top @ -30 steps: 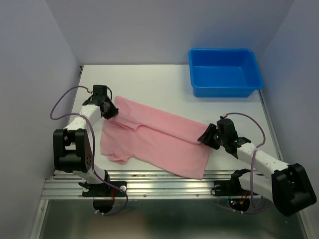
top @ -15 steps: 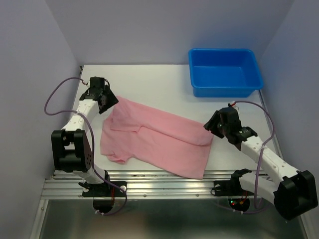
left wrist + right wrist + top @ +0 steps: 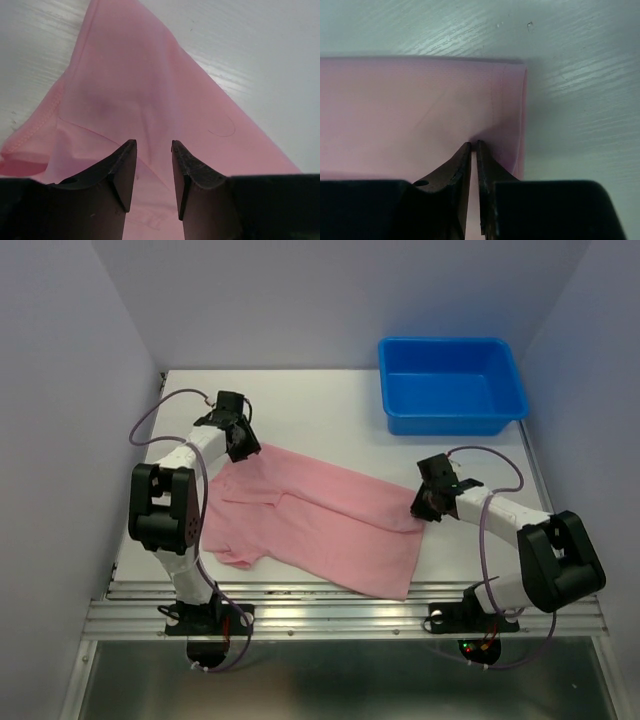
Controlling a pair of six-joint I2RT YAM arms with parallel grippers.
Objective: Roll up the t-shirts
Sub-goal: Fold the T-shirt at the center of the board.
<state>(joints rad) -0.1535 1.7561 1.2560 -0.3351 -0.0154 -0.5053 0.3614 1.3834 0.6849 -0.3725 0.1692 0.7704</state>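
Observation:
The light pink t-shirt (image 3: 320, 515) lies folded into a long band, running from far left to near right on the white table. My left gripper (image 3: 245, 447) is over its far-left corner, jaws open a finger's width, with the fabric (image 3: 140, 85) under them; the left gripper (image 3: 153, 150) holds nothing. My right gripper (image 3: 422, 508) is at the shirt's right edge. In the right wrist view the right gripper (image 3: 473, 146) is closed to a thin slit on the pink fabric (image 3: 410, 110), which puckers at the tips beside the folded edge.
A rigid blue tub (image 3: 452, 423) stands at the far right of the table (image 3: 330, 410). Grey walls close in the left, back and right. A metal rail runs along the near edge.
My left gripper swung right from off the shirt's left side onto its far-left corner. My right gripper lifted, then came down on the shirt's right edge, and the arm folded in.

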